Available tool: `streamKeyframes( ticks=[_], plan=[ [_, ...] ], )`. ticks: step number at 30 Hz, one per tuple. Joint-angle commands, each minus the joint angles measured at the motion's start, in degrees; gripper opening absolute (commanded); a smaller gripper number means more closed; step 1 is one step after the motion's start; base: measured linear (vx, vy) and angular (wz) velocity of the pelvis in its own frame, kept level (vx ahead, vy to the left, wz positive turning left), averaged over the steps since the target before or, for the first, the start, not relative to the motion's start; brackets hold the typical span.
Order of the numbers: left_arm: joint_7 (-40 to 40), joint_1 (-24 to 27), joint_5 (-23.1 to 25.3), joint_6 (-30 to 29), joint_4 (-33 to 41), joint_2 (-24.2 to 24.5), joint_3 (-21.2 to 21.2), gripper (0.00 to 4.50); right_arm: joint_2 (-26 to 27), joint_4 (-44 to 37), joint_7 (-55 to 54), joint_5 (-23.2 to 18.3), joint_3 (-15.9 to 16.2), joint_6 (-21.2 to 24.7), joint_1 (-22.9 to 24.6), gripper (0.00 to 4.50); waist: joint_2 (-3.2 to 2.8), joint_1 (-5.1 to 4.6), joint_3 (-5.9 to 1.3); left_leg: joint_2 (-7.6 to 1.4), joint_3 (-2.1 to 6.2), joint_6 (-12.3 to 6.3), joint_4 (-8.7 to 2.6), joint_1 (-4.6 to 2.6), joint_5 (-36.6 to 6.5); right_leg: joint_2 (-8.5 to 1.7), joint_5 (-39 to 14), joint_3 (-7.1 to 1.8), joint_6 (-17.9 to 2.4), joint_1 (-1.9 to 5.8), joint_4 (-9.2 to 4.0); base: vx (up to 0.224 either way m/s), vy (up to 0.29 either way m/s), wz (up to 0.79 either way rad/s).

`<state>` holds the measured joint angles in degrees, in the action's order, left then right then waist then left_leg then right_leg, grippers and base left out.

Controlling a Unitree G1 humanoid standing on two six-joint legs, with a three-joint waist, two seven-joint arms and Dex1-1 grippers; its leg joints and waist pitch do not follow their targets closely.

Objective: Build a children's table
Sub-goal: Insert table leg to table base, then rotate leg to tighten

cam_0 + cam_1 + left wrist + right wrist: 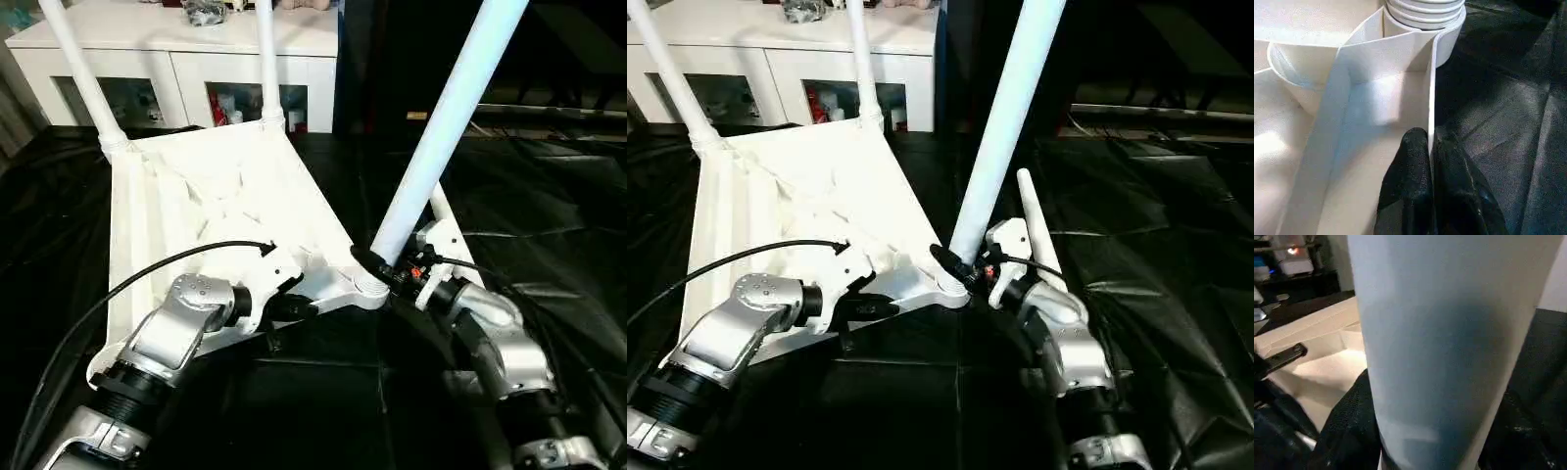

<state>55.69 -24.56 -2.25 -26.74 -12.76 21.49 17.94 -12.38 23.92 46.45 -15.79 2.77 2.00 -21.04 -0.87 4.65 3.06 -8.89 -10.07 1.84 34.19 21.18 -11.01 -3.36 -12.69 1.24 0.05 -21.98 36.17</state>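
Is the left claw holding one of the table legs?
No, the left claw pinches the thin edge wall of the tabletop, beside a corner socket.

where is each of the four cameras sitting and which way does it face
Left eye view: on the head, looking forward and down at the upturned tabletop; both silver forearms show.
Right eye view: same head, same scene, a little to the side.
Left wrist view: along the left gripper, fingers pinching the tabletop's edge wall.
Right wrist view: along the right gripper, fingers either side of the leg.
Shared: the leg's corner socket.
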Motion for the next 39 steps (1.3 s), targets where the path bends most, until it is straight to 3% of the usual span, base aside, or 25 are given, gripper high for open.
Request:
streamKeyframes(
  ticks=[1,13,15,22,26,31,34,39],
  plan=[
    [-0.2,-1.9,-1.8,2.8,-0.3,0.1,-2.1,0.00,0.1,3.7,3.1,0.9,3.9,4.1,1.7,1.92,0.75,0.26,-2.70,-4.04,1.78,-1.16,-4.90,-0.53,-14.8,-5.28,-19.1,-2.62,-11.1,1.24,-5.92,0.000,0.000,0.00],
    [6.5,-2.8,-2.2,6.2,-0.3,2.8,-0.3,0.00,-4.4,7.0,13.6,4.0,8.8,8.1,-0.1,1.92,0.55,0.54,-2.74,-4.23,1.80,-0.91,-5.05,-0.75,-15.4,-5.21,-17.4,-2.59,-12.0,1.17,-5.78,0.000,0.000,0.00],
    [9.4,-3.1,-2.1,6.9,0.3,4.2,0.8,0.00,-5.7,8.1,15.1,6.4,11.0,6.2,-0.1,1.92,0.57,0.52,-2.81,-4.35,1.87,-0.50,-5.18,-0.81,-16.2,-5.21,-16.5,-2.55,-12.3,1.14,-5.67,0.000,0.000,0.00],
    [14.9,-3.1,-3.0,6.8,1.8,6.1,2.3,0.00,-5.6,10.2,16.0,6.9,11.6,5.6,-0.6,1.92,0.52,0.19,-3.06,-4.45,1.95,0.39,-5.47,-0.91,-16.8,-5.14,-11.5,-2.46,-13.6,1.38,-5.25,0.000,0.000,0.00],
    [22.0,-2.7,-5.0,7.2,3.9,9.2,3.4,0.00,-5.5,10.8,18.1,6.8,12.2,4.2,-0.5,1.92,0.86,0.27,-3.26,-4.36,1.82,0.08,-5.48,-1.08,-16.5,-5.12,-8.4,-2.41,-14.4,1.58,-5.15,0.000,0.000,0.00],
    [26.1,-2.3,-5.6,6.4,5.2,11.8,4.7,0.00,-6.2,9.4,21.1,7.0,13.6,3.7,0.5,1.92,0.52,0.35,-3.23,-4.57,1.81,0.68,-5.79,-1.39,-17.6,-4.93,-7.9,-2.33,-14.8,1.47,-5.12,0.000,0.000,0.00],
    [25.9,-2.1,-4.9,6.8,4.9,12.0,4.9,0.00,-6.3,9.6,21.6,7.2,13.7,3.0,0.7,1.92,0.40,0.43,-3.26,-4.66,1.77,1.09,-5.89,-1.62,-17.8,-4.92,-6.4,-2.25,-15.2,1.45,-5.06,0.000,0.000,0.00],
    [19.1,-3.2,-2.2,8.2,1.1,9.6,3.8,0.00,-5.7,12.4,18.5,8.2,12.5,1.5,-0.2,1.92,0.69,0.34,-2.94,-4.66,1.88,2.39,-6.14,-1.80,-21.9,-5.25,-11.9,-2.41,-14.2,1.32,-5.70,0.000,0.000,0.00]
  ],
)
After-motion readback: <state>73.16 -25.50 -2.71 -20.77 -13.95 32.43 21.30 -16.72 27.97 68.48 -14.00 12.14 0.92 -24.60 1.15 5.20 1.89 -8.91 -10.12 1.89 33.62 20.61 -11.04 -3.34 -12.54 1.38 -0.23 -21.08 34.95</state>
